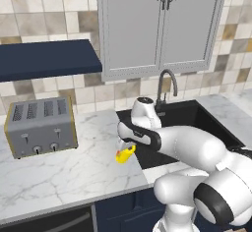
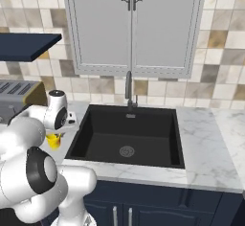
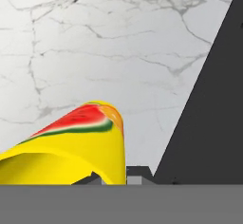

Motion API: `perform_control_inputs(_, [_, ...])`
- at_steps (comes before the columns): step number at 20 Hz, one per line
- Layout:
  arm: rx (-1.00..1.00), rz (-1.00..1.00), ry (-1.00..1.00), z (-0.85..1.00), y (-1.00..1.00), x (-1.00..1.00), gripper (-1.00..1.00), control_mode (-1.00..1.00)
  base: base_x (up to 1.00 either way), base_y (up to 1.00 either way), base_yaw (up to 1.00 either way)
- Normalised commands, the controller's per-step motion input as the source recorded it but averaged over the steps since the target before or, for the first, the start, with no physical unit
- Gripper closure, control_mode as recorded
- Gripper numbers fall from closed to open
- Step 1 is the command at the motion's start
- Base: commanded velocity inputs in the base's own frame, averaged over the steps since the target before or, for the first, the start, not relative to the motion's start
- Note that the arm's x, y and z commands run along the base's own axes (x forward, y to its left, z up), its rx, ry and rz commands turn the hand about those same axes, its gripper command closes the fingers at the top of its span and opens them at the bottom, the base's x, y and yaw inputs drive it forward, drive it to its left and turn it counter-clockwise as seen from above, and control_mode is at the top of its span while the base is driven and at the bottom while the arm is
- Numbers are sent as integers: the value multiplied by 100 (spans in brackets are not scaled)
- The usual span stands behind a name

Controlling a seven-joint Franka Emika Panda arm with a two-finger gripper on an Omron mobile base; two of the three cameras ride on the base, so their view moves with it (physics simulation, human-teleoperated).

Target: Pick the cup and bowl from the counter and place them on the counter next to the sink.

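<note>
One long white marble worktop (image 1: pixel 59 172) with grey veins runs beneath a wall of beige and brown square tiles (image 2: pixel 225 52), carried on dark navy cabinet fronts (image 2: pixel 158 206). Above it hang a pale grey two-door wall cabinet (image 2: pixel 131 24) and dark navy shelves (image 1: pixel 47 59). Set into the marble is the deep rectangular matte black sink (image 2: pixel 127 136), its basin bare but for a round metal drain (image 2: pixel 127 150), with a dark curved faucet (image 1: pixel 165 86) rising at its back edge. On the worktop well to the left of the basin stands a grey four-slot toaster (image 1: pixel 40 127) with brass-coloured trim. Between the toaster and the sink, just beside the basin's left rim, the white arm reaches down and its jaws are closed on the small bright yellow cup (image 1: pixel 125 154), which hangs tilted just above the marble. In the hand view the cup (image 3: pixel 76 147) lies on its side across the lower left, showing a red and green watermelon-like mark near its end, with veined marble behind it and the black edge of the sink to the right.
</note>
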Motion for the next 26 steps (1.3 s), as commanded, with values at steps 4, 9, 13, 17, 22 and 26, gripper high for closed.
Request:
perform_control_inputs(4, [0, 0, -4, -19, 4, 2, 100, -100, 0, 0, 0])
perform_control_inputs(9, [0, 0, 0, -10, 5, 0, 100, -100, 0, 0, 0])
perform_control_inputs(13, [0, 0, 0, -2, 1, 0, 100, -100, 0, 0, 0])
perform_control_inputs(17, [0, 0, 0, 0, 0, 0, -100, -100, 0, 0, 0])
perform_control_inputs(22, [0, 0, 0, 0, 0, 0, -100, -100, 0, 0, 0])
perform_control_inputs(26, [0, 0, 0, 0, 0, 0, -100, -100, 0, 0, 0])
